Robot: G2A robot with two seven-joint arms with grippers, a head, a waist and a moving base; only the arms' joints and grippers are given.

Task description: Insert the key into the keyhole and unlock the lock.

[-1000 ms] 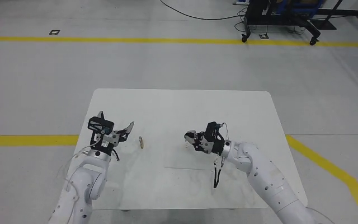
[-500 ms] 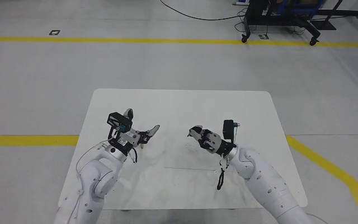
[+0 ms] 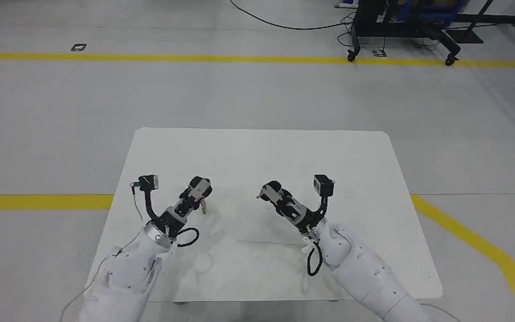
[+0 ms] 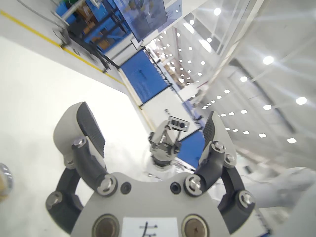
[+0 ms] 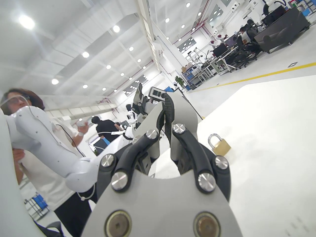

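now angled upward facing each other, left gripper point(image 4: 148, 119) gapes open, right gripper point(image 5: 165, 106) pinched closed.

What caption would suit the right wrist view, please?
Closed right gripper over the white table, with a brass padlock beyond.

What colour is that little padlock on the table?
The padlock has a brass-gold body and a silver shackle; the right wrist view shows it best.

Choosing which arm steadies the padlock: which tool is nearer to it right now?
Left. The left tool, open, is high above the brass padlock; the right tool, shut, is apart from it, over the middle of the table.
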